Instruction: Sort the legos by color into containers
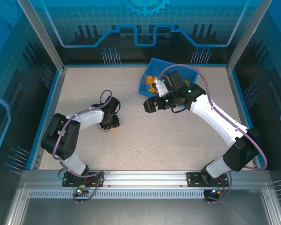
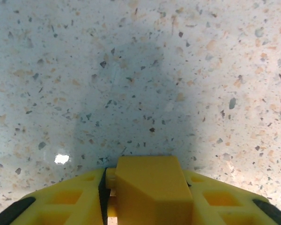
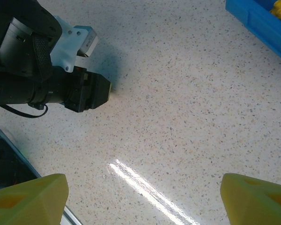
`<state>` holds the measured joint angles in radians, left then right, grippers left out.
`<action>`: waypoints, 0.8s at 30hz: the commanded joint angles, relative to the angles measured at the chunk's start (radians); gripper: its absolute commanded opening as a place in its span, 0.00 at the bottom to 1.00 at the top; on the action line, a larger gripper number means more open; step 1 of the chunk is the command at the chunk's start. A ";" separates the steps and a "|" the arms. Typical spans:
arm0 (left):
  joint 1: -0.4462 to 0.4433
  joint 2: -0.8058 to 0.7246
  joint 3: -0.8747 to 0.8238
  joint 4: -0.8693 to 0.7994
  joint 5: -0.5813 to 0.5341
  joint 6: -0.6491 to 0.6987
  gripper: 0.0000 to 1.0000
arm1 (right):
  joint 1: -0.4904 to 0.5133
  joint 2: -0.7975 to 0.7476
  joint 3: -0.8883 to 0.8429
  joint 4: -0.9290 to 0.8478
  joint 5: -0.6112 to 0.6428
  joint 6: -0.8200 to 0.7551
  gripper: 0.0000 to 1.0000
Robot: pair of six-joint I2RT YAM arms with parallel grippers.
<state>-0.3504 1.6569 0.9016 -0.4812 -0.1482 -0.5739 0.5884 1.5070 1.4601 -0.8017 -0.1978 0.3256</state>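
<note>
"Over bare tabletop (image 1: 131,150), just short of the tray (image 3: 253,18) — that is where my right pincer (image 1: 149,104) hangs, spread wide with nothing between the tips."

"And your left?"

"My left pincer (image 1: 111,119) sits low over the tabletop, well apart from the tray. It is partly open, with a brick between the tips."

"Where are the bricks?"

"Orange bricks (image 1: 152,83) lie heaped in the end of the tray nearest my right pincer. My own arm covers much of the other compartment, so I cannot tell what it holds."

"How do you expect them to handle?"

"Light, stiff and a little slick, I'd judge — hard plastic with no give. They are small and piled close, so picking one out looks fiddly. I would take a brick across its two flat sides, not over the studs, and come down with a narrow opening so the neighbours aren't nudged. Squeezed off-centre, one could squirt out sideways. A gentle, centred pinch seems the safer bet."
</note>
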 commanded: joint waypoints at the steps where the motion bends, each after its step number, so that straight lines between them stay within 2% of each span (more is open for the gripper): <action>1: -0.002 -0.035 -0.027 0.052 0.123 -0.020 0.37 | 0.005 -0.033 -0.001 -0.015 -0.068 0.000 0.86; 6: -0.034 -0.161 0.075 0.005 0.155 -0.013 0.31 | 0.004 -0.047 0.009 0.000 -0.126 0.018 0.86; 11: -0.151 -0.160 0.303 -0.027 0.138 0.046 0.29 | -0.020 -0.122 0.011 0.045 -0.112 0.072 0.86; 15: -0.232 0.000 0.582 -0.048 0.112 0.144 0.30 | -0.062 -0.212 -0.026 0.079 -0.027 0.118 0.87; 19: -0.238 0.208 0.833 -0.019 0.086 0.197 0.31 | -0.106 -0.293 -0.087 0.098 0.022 0.153 0.87; 24: -0.233 0.532 1.241 -0.051 0.047 0.251 0.31 | -0.122 -0.371 -0.137 0.093 0.061 0.161 0.88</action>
<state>-0.5922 2.0636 2.0090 -0.4843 -0.0612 -0.3859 0.4770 1.1610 1.3460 -0.7174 -0.1783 0.4652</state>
